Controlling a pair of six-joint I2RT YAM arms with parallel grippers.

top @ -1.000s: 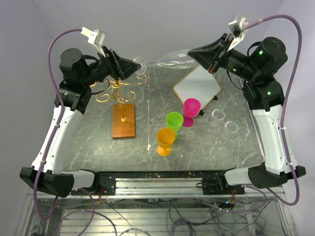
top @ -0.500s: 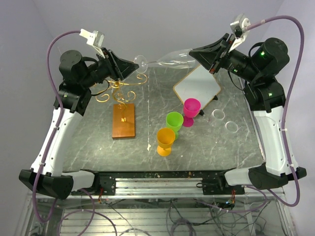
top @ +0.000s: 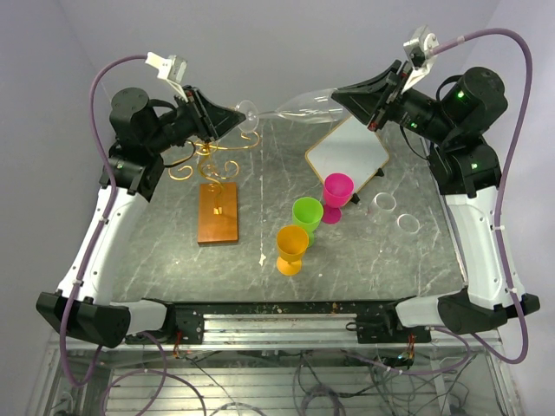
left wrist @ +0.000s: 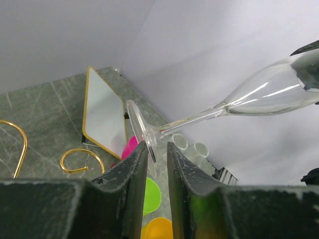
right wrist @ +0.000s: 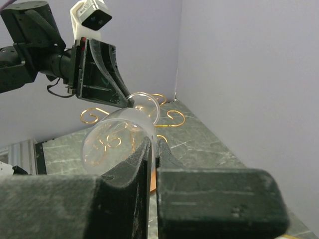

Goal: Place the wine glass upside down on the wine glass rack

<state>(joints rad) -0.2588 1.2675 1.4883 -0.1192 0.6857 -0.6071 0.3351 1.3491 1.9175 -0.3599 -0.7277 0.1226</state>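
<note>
- The right claw [top: 340, 97] [right wrist: 152, 149] has its fingers closed tight on the bowl of the clear wine glass [top: 299, 104] [right wrist: 113, 141]. The glass lies nearly level in the air above the bench.
- The stem runs away from the right claw to the left claw [top: 236, 120] [left wrist: 157, 149], and the round foot sits at that claw's fingertips.
- The left claw's fingers stand a narrow gap apart with the rim of the foot in the gap. I cannot tell whether they pinch it.
- Below the left claw, a gold wire rack [top: 213, 158] with curled hooks rises from a brown wooden block on the dark marble bench [top: 156, 251]. The glass is not on it.
- Below the right claw leans a white board with a gold frame [top: 347, 149].
- Between the two claws and nearer the arm bases, a pink plastic goblet [top: 337, 198], a green plastic goblet [top: 307, 218] and an orange plastic goblet [top: 291, 247] stand in a slanted row.
</note>
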